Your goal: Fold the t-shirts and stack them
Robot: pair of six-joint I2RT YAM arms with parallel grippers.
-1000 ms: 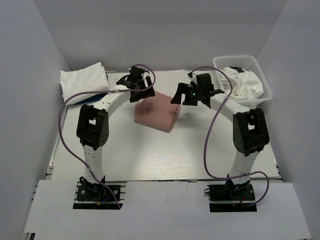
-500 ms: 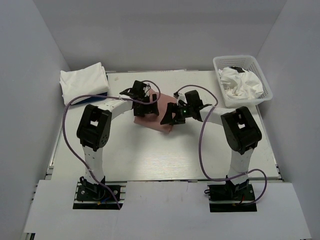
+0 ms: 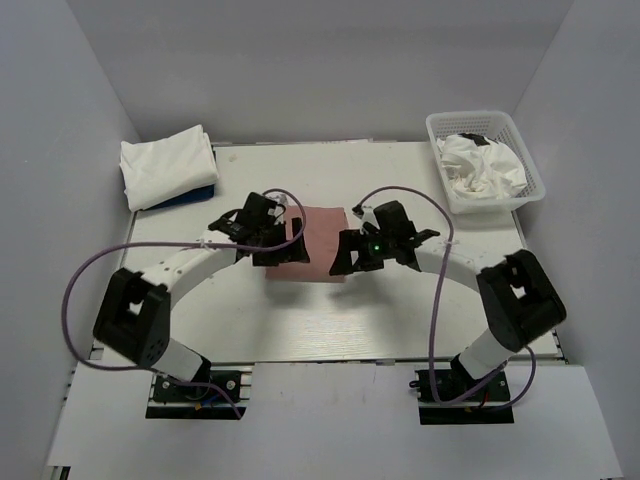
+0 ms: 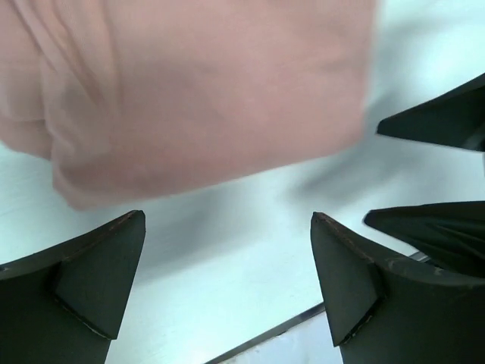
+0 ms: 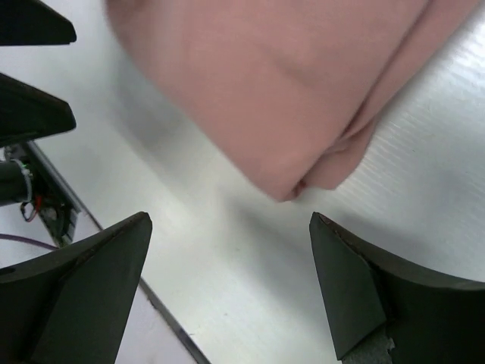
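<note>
A folded dusty-pink t-shirt (image 3: 318,238) lies in the middle of the table. My left gripper (image 3: 275,250) is open and empty at its left near corner, and my right gripper (image 3: 348,258) is open and empty at its right near corner. In the left wrist view the pink shirt (image 4: 189,91) lies just beyond my open left gripper (image 4: 227,254). In the right wrist view the shirt's folded corner (image 5: 288,83) lies beyond my open right gripper (image 5: 227,262). A folded white t-shirt (image 3: 168,165) lies on a blue one (image 3: 197,193) at the back left.
A white mesh basket (image 3: 470,114) at the back right holds crumpled white t-shirts (image 3: 485,165). Grey walls close in the left, right and back. The table's near edge (image 3: 320,360) runs just in front of the arm bases.
Both arms have swung from the far side of the pink shirt toward the near side and now hover by its near corners. Both grippers stay open.
</note>
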